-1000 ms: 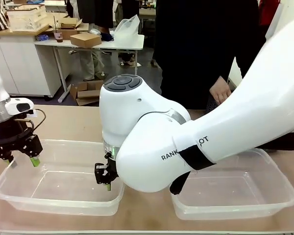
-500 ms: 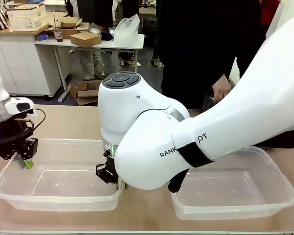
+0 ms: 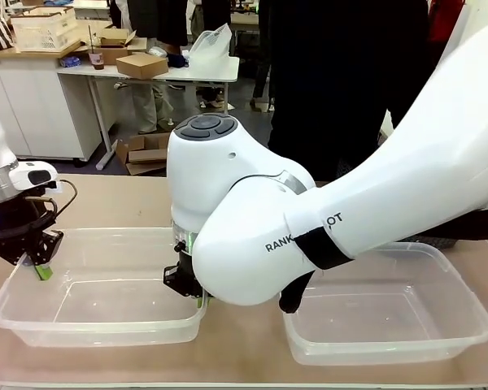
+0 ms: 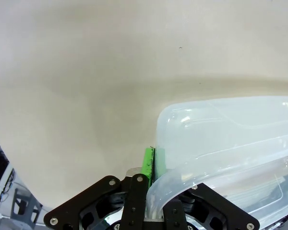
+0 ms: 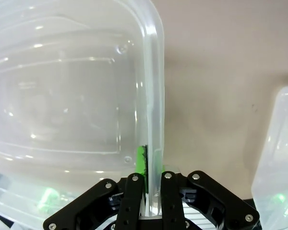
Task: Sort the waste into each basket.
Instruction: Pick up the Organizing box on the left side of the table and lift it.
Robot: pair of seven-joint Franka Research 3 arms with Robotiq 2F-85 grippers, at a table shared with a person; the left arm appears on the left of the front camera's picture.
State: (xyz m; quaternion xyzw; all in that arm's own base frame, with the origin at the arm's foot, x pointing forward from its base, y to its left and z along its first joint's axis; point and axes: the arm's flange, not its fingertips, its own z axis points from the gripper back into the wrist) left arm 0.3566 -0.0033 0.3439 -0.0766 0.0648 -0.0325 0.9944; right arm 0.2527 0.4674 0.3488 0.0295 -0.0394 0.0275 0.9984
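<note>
Two clear plastic baskets stand on the tan table. My left gripper [image 3: 39,265] is shut on the left wall of the left basket [image 3: 106,331]. In the left wrist view the gripper [image 4: 152,165] pinches that basket's rolled rim [image 4: 221,129] between its green pads. My right gripper [image 3: 192,289] reaches across the middle and is shut on the same basket's right wall. The right wrist view has the gripper [image 5: 151,165] clamped on this wall [image 5: 153,96]. The right basket [image 3: 390,345] sits apart, with nothing in it. The waste is out of view.
My right arm's big white body [image 3: 325,219] covers the middle of the table. A person in black [image 3: 342,81] stands at the far side. The right basket's corner [image 5: 281,158] lies close beside the held one. Bare tabletop [image 4: 86,72] stretches left of the held basket.
My left gripper has closed onto the left basket's wall. That basket now sits slightly higher in the picture. The person's hand at the far edge has gone from sight.
</note>
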